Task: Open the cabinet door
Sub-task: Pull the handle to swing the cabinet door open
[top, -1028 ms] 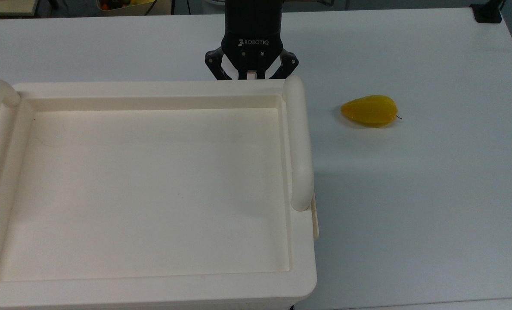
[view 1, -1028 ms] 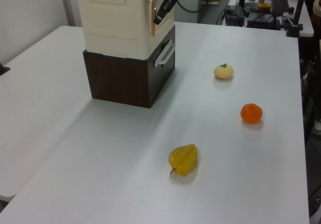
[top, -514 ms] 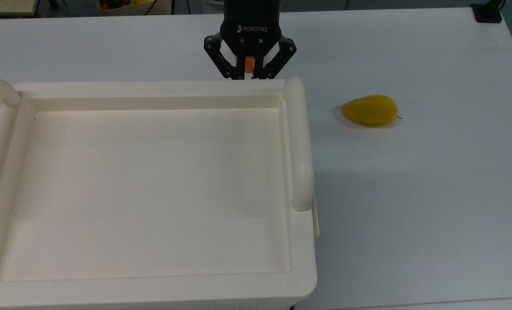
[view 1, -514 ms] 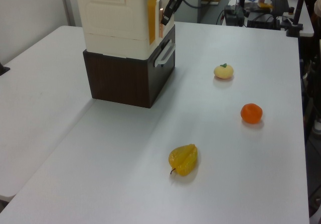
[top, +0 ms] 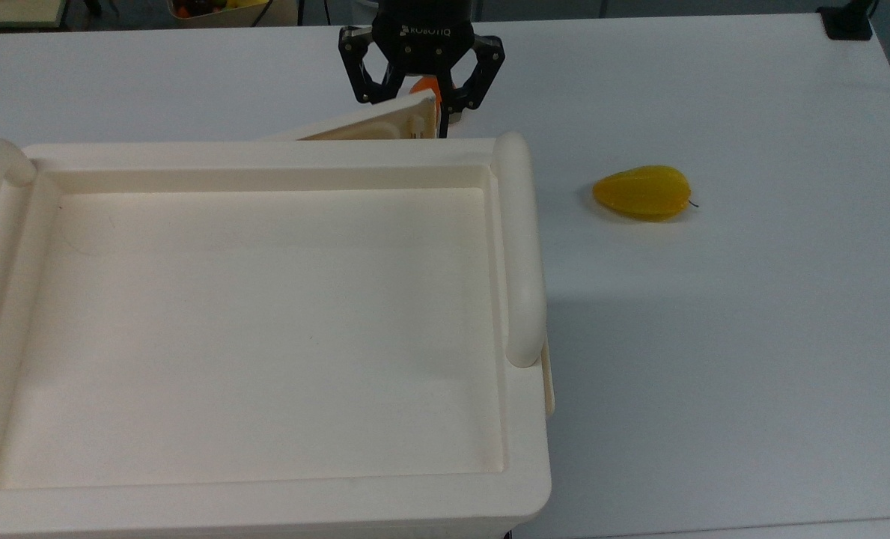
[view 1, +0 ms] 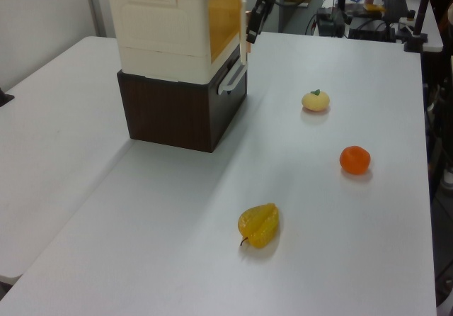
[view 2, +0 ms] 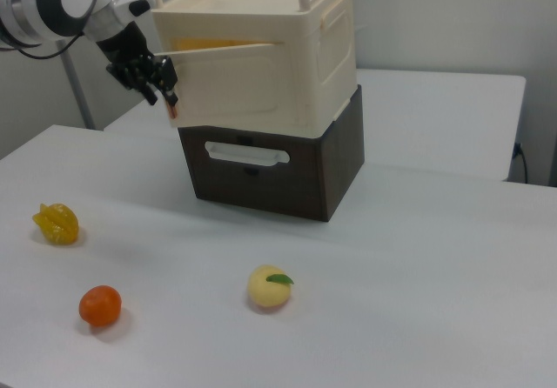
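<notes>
- In the left view, a yellow fruit (view 1: 259, 224) lies nearest on the white table (view 1: 333, 245), with an orange fruit (view 1: 354, 159) and a pale round fruit (view 1: 315, 100) beyond it.
- Behind them stands the cream cabinet (view 1: 166, 25) on a dark brown drawer box (view 1: 182, 107).
- The cabinet door (view 2: 231, 79) is swung partly out, its free edge pointing toward the right view's left, a yellow interior showing behind it.
- Farthest, the gripper (top: 422, 64) sits at that free edge; whether its fingers clasp the door cannot be told.
</notes>
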